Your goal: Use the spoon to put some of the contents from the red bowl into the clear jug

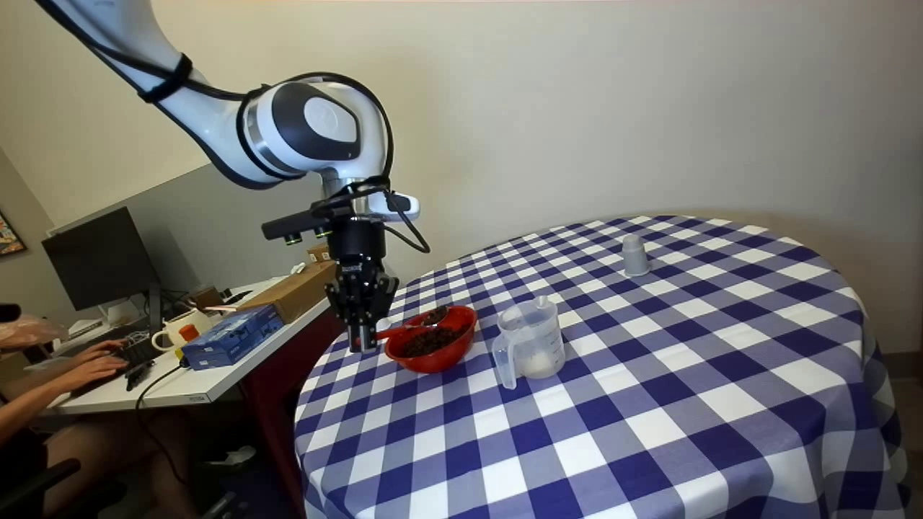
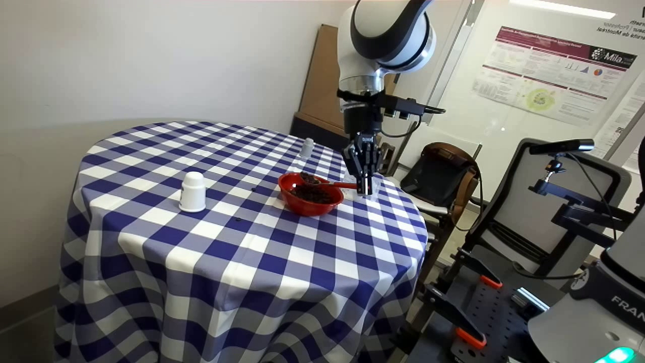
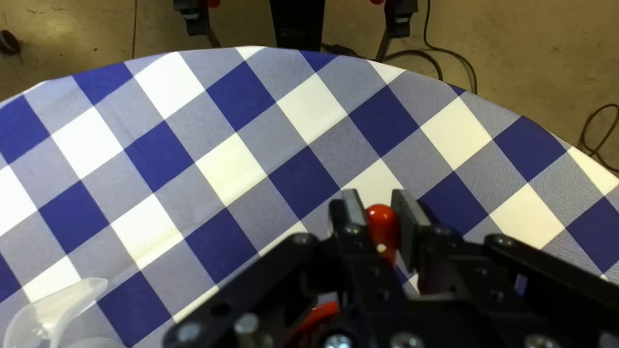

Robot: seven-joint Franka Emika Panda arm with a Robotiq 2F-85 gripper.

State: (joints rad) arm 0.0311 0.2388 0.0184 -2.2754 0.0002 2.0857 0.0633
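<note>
My gripper (image 1: 362,337) (image 2: 364,185) (image 3: 373,205) is shut on the red handle of the spoon (image 1: 395,331) (image 2: 345,185) (image 3: 383,227), near its end. The spoon lies nearly level, its head loaded with dark bits over the red bowl (image 1: 436,366) (image 2: 311,207). The red bowl holds the same dark bits. Only a strip of its rim shows in the wrist view (image 3: 316,314); my gripper hides the rest. The clear jug (image 1: 530,335) stands beside the bowl, handle outward, and its top shows in the wrist view (image 3: 53,309). In an exterior view a clear shape is partly hidden behind my gripper.
A white shaker-like thing (image 2: 193,192) stands on the checked tablecloth (image 1: 649,432). A greyish one (image 2: 306,148) shows beyond the bowl. A greyish one (image 1: 634,256) also shows far from my gripper. A desk with a blue box (image 1: 231,335) and a seated person are beside the table.
</note>
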